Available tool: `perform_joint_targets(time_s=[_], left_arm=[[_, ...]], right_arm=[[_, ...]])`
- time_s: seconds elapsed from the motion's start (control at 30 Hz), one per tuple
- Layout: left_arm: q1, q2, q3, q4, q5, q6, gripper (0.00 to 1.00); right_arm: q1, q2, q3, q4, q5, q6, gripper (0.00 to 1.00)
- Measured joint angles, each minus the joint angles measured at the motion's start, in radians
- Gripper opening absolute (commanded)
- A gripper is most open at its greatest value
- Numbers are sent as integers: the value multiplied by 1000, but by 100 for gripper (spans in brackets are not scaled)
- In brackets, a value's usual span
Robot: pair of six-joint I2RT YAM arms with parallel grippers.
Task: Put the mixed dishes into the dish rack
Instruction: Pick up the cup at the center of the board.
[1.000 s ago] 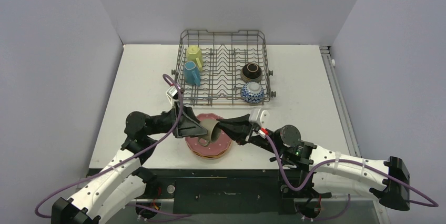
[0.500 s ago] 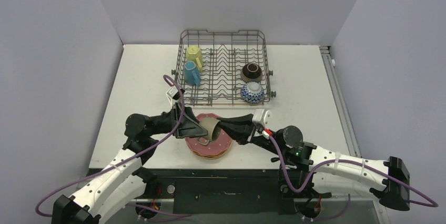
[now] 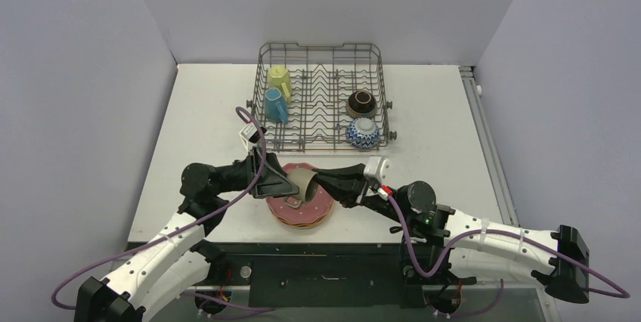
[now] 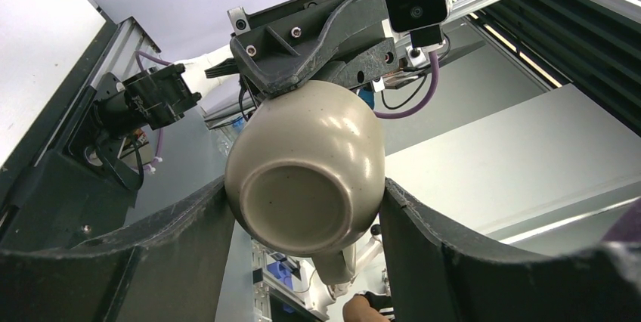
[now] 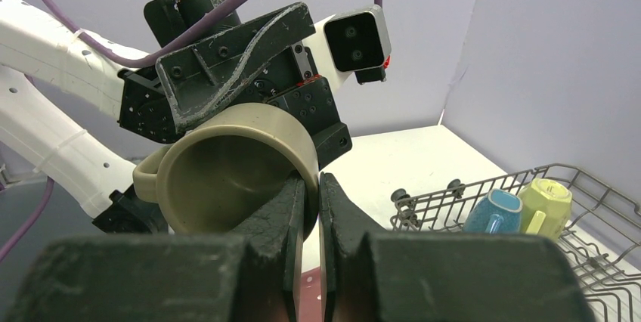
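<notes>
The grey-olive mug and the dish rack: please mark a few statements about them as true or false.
1. The right gripper pinches the rim of the grey-olive mug. True.
2. The grey-olive mug stands on the table. False: it is held in the air above the stack of plates.
3. The dish rack holds a dark brown bowl and a blue-white bowl. True.
4. The yellow mug lies outside the dish rack. False: it is inside, beside the blue mug.

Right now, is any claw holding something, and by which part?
The right claw pinches the grey-olive mug by its rim, one finger inside. The left claw flanks its body; a grip cannot be told.
</notes>
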Motion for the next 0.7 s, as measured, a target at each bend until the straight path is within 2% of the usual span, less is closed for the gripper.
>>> perform_joint_targets(time_s=[0.2, 0.3, 0.53, 0.6, 0.7], left_arm=[[0, 6, 0, 5, -2, -1, 80], [-3, 8, 0, 14, -10, -3, 85], [-4, 21, 0, 19, -17, -8, 85], [-4, 22, 0, 19, -16, -8, 81], [-4, 25, 0, 18, -16, -8, 69]], right_arm=[[0, 0, -2, -2, -2, 0, 0], [0, 0, -8, -19, -19, 0, 0], [0, 0, -10, -32, -27, -2, 0], [0, 0, -13, -31, -27, -2, 0], [0, 0, -14, -22, -27, -2, 0]])
